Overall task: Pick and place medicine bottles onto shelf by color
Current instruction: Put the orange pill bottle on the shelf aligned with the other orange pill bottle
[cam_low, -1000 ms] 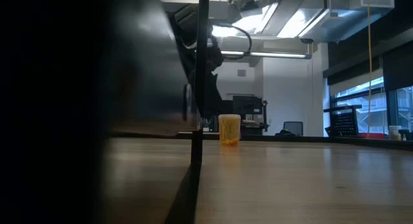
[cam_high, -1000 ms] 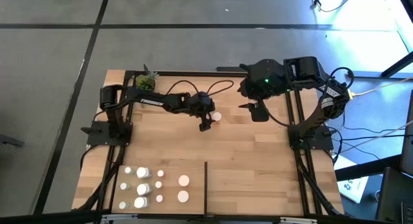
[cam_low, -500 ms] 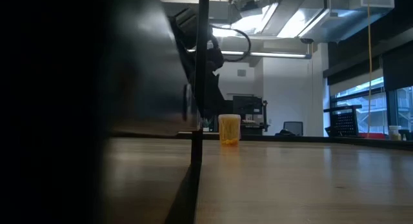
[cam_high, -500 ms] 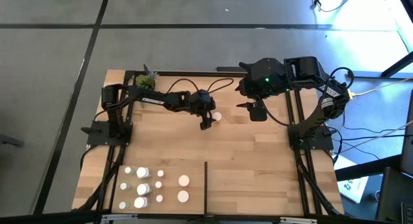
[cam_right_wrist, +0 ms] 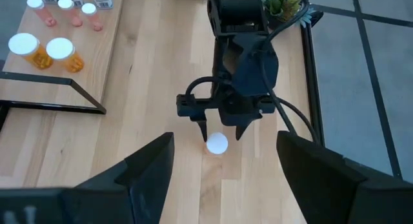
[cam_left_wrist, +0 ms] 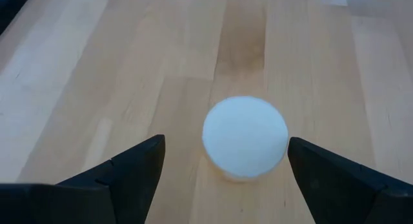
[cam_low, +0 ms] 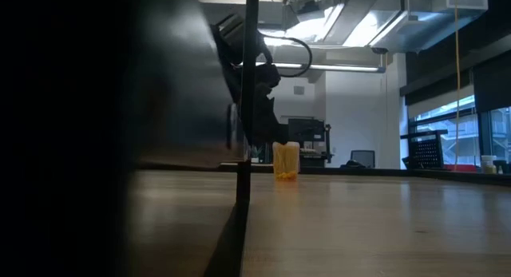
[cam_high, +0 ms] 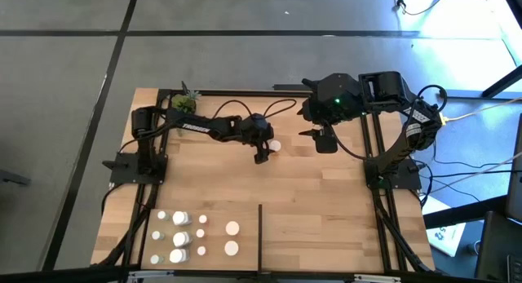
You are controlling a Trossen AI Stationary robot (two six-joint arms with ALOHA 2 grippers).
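Where the left gripper (cam_high: pixel 263 155) hangs mid-table, fingers (cam_left_wrist: pixel 129 169) spread, an orange bottle (cam_left_wrist: pixel 245 137) stands between them, seemingly untouched. Right gripper (cam_high: pixel 325 141) waits nearby, fingers apart.

Wood table (cam_high: pixel 310 193): bottles (cam_high: pixel 181 236), potted plant (cam_high: pixel 184 102).

The shelf (cam_high: pixel 310 193) is pale, light-wood planking framed by black bars, with a thin black divider strip (cam_high: pixel 259 234). The lone bottle (cam_left_wrist: pixel 245 137) shows a plain white cap — its body reads orange-yellow in the low view. Both arms are black; the left hand (cam_high: pixel 266 152) is dark. Two orange bottles (cam_right_wrist: pixel 44 52) carry white caps — the plant (cam_high: pixel 184 100) is green.
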